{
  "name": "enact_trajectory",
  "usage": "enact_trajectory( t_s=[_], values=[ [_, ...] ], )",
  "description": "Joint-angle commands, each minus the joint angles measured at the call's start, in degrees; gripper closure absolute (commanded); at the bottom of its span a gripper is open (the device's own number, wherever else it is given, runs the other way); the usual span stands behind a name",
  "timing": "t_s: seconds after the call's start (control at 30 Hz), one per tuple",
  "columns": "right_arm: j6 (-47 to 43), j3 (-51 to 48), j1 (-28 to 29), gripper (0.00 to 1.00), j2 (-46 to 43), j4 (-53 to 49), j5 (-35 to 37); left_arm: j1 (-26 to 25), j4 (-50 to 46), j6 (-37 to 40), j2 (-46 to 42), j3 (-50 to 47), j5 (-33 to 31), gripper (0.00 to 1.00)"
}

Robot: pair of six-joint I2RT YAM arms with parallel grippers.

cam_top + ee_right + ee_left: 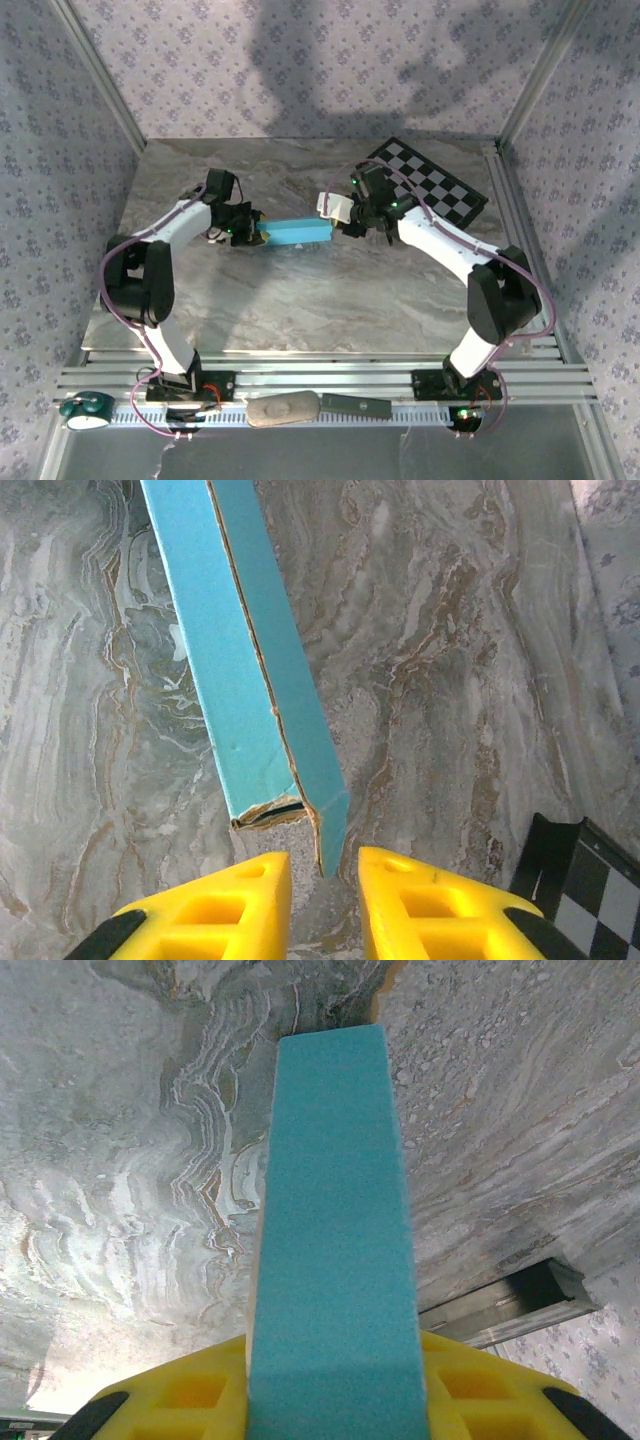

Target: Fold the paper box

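two grippers meet at the ends of one turquoise paper box (pixel 298 233) over the marble bench (pixel 300 310).
from the left, the left gripper (pixel 252 233) is clamped on the box's left end, the card filling the space between its yellow fingers (pixel 180 1395). the box lies lengthwise left to right, about midway between the bench's side edges and nearer its far edge. at its right end the right gripper (pixel 325 880) stands narrow, a slim gap between the pads, the box's torn-looking end corner dipping to the mouth of that gap; whether it pinches the card i cannot tell. a black-and-white checkerboard (pixel 440 185) lies in the far right corner.
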Motion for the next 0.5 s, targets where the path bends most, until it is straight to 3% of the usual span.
enact_trajectory(
  t_s=[0.0, 0.37, 0.47],
  values=[
    [2.33, 3.25, 0.38, 0.76, 1.86, -2.32, 0.87, 0.42, -0.7, 0.47, 0.84, 1.06, 0.43, 0.78],
    [4.6, 6.25, 0.71, 0.85, 4.67, -4.25, 1.5, 0.34, -0.41, 0.56, 0.82, 1.16, 0.47, 0.8],
    [5.11, 6.24, 0.82, 0.92, 4.3, -4.28, 0.71, 0.34, -0.51, 0.61, 0.85, 1.26, 0.45, 0.81]
  ],
)
